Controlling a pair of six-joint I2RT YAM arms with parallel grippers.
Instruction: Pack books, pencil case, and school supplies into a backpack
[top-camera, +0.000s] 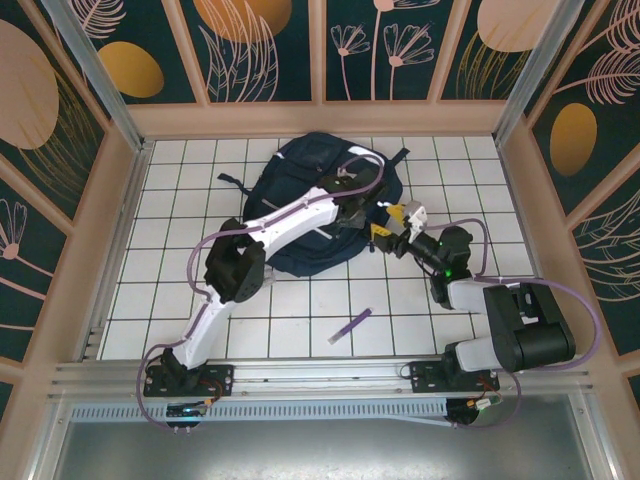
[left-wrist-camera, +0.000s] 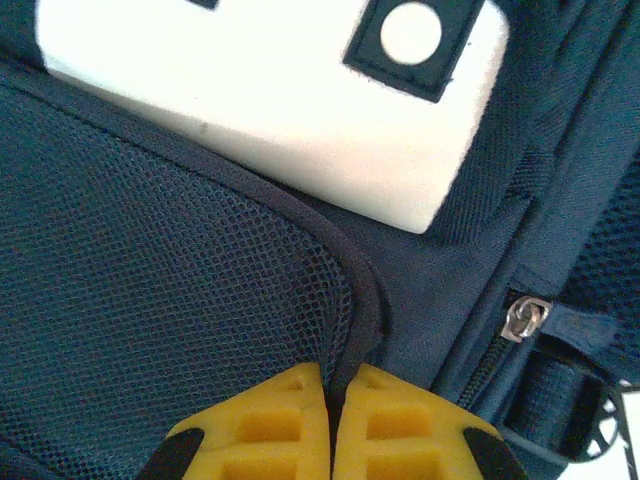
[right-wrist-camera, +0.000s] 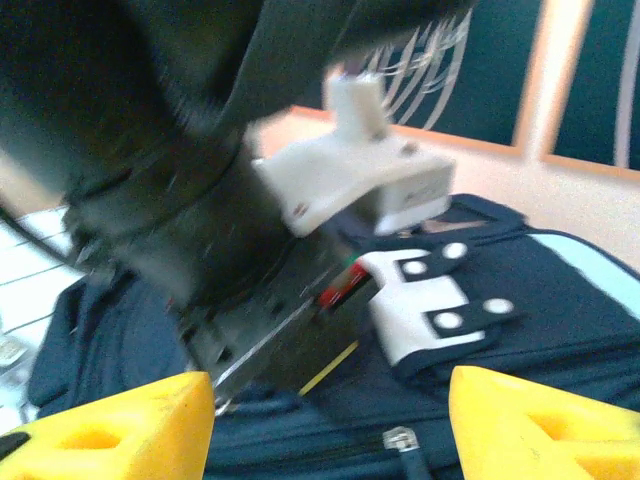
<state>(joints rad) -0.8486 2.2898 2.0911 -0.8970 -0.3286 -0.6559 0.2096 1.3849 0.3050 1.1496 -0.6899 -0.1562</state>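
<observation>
My left jaws pinch the mesh-pocket hem of the navy backpack (top-camera: 300, 165) beside its white patch (left-wrist-camera: 280, 110); my right jaws stand wide. White gridded surface (top-camera: 300, 300), leaf-painted walls (top-camera: 260, 50).

Tabletop (top-camera: 160, 300): white, dark grid lines. Light wooden frame (top-camera: 320, 118) bounded it on far, left and right sides. Wall panels (top-camera: 265, 50): dark teal, carried pale leaf and flower outlines plus orange discs. Aluminium post (top-camera: 95, 70) stood at each far corner. Aluminium rail (top-camera: 320, 375) ran along near edge; perforated strip (top-camera: 320, 411) lay just beside it.
</observation>
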